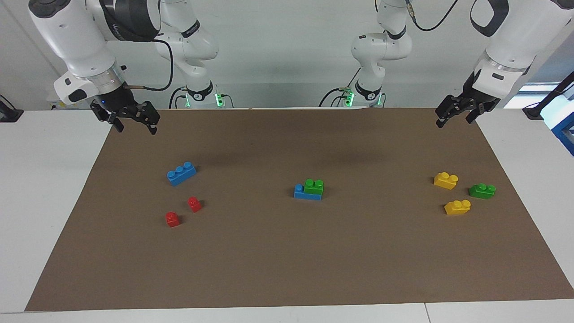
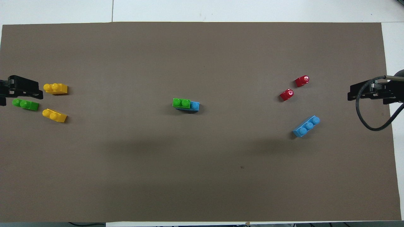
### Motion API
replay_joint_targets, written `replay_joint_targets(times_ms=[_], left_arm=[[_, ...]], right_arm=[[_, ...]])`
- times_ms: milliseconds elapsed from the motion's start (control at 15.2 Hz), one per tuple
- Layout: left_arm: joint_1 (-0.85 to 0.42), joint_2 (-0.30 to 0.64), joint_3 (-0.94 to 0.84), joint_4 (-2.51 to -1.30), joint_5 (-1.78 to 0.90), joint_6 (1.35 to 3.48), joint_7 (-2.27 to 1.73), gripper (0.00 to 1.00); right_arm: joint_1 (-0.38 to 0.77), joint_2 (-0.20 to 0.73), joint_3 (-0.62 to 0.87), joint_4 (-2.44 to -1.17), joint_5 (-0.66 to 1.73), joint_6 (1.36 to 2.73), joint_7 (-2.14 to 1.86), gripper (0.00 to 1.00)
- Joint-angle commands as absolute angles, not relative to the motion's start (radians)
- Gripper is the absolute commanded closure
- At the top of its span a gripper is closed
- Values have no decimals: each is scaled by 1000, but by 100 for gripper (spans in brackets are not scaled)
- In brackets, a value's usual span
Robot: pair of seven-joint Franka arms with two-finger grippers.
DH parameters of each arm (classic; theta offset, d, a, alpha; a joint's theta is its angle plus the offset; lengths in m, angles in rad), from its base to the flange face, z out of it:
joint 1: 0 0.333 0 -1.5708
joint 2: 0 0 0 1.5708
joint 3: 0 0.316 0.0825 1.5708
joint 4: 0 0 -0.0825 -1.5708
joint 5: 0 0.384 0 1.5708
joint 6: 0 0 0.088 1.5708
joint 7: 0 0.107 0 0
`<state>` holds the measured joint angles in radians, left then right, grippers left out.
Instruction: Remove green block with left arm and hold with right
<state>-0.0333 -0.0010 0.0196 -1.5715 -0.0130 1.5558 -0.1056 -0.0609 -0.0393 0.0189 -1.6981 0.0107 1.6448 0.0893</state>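
- The left gripper [image 1: 454,120], at the upper right of the facing view, hangs over the mat's [image 1: 287,269] corner. Its fingers seem spread and empty, though the slant makes this hard to judge.
- The right gripper [image 1: 136,125], at the upper left, is plainly spread and holds nothing.
- The green block [image 1: 314,185] sits mid-frame, stacked on a blue brick [image 1: 301,192]. Pulling it off probably needs the base steadied.
- A darker green brick [image 1: 482,190] lies loose at middle right between yellow bricks [image 1: 445,180].

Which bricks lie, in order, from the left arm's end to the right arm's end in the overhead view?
Darker green brick, green block stacked on a blue brick, red brick nearer the robots. Left out, overlapping: yellow bricks, other red brick, three-stud blue brick.
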Motion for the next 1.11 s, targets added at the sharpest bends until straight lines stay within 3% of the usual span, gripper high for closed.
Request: replay_joint_targets(times_ms=[0, 721, 1049], left_arm=[[-29, 11, 18, -1549, -28, 1552, -92, 0], [-26, 2, 18, -1565, -26, 1585, -95, 0], [-32, -35, 18, -1643, -26, 1583, -106, 0]], right_arm=[[-80, -31, 28, -1677, 18, 1628, 84, 0], [-75, -6, 21, -1687, -3, 1625, 83, 0], [-65, 20, 21, -1681, -2, 1620, 132, 0]])
